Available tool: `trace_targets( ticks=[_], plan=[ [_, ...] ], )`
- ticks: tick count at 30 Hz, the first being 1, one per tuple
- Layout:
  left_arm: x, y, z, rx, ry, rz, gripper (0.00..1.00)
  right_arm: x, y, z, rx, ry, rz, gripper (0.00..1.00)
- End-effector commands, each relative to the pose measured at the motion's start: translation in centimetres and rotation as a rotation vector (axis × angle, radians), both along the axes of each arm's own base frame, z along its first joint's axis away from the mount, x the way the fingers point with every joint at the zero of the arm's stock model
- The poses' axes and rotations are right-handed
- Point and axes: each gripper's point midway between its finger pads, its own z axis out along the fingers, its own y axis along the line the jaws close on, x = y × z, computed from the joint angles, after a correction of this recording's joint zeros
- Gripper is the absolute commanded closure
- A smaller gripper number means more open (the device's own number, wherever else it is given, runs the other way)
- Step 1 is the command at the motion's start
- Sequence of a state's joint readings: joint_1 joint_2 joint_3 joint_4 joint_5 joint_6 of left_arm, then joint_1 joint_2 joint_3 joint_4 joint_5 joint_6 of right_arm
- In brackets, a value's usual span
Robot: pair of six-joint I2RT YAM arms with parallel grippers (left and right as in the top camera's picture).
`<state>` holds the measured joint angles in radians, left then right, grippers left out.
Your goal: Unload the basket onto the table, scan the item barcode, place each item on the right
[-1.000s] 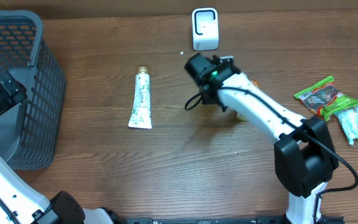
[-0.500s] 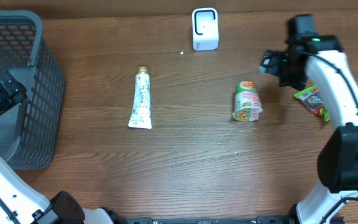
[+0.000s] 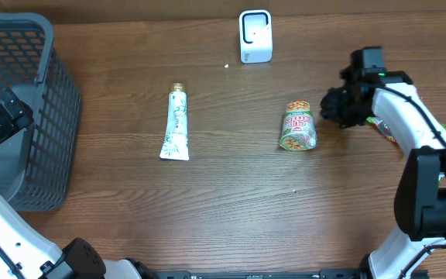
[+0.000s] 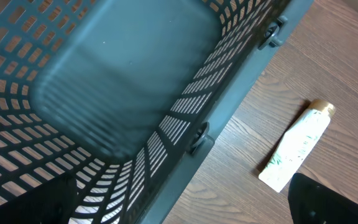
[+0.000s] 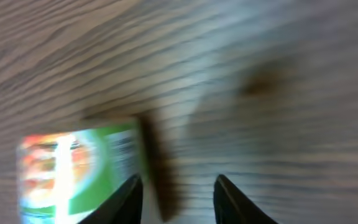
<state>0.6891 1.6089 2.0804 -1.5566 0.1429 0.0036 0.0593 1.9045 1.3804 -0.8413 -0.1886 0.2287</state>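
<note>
One green-and-red noodle cup [image 3: 298, 129] tipped centre-right | right gripper [image 3: 336, 106] beside it, jaws narrowly apart, empty: likely lining up grab | left gripper [image 3: 5, 115] spread, idle over grey mesh basket [image 3: 22, 23]

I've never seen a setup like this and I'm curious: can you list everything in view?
Table: one, brown wood, under everything.
Basket: one, grey mesh, far left.
Tube: one, white with green print and a gold cap, lying left of centre.
Scanner: one, white, at the far edge.
Noodle cup: one, green and red, on its side right of centre.
Snack packet: at least one, green, mostly hidden by the right arm.
Left gripper: one, black, open above the basket.
Right gripper: one, black, jaws apart and empty, beside the noodle cup.
</note>
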Motion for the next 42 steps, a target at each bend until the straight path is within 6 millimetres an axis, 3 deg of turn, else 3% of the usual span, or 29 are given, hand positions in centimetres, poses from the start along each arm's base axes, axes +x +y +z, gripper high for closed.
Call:
trace_targets(
  ticks=[1,7,21,25,30,33,38,42],
  plan=[
    [0.0,0.0,0.1,0.006,-0.002,-0.015,0.0,-0.1,2.3,1.2,-0.004,-0.053,0.13,0.59],
    [0.0,0.0,0.1,0.006,-0.002,-0.015,0.0,-0.5,5.1,1.5,0.022,-0.064,0.208,0.58],
    [0.0,0.0,0.1,0.006,-0.002,-0.015,0.0,-1.4,13.3,5.8,0.06,-0.123,0.405,0.58],
    [0.0,0.0,0.1,0.006,-0.002,-0.015,0.0,-2.2,14.9,5.9,0.06,-0.125,0.448,0.55],
    [0.0,0.0,0.1,0.006,-0.002,-0.015,0.0,-2.5,14.8,5.9,0.041,-0.107,0.437,0.54],
    [0.0,0.0,0.1,0.006,-0.002,-0.015,0.0,-2.1,13.8,7.4,0.028,-0.094,0.365,0.49],
    [0.0,0.0,0.1,0.006,-0.002,-0.015,0.0,-0.4,10.2,12.0,-0.037,-0.123,0.25,0.48],
    [0.0,0.0,0.1,0.006,-0.002,-0.015,0.0,0.3,8.0,12.5,-0.027,-0.123,0.217,0.54]
  ],
)
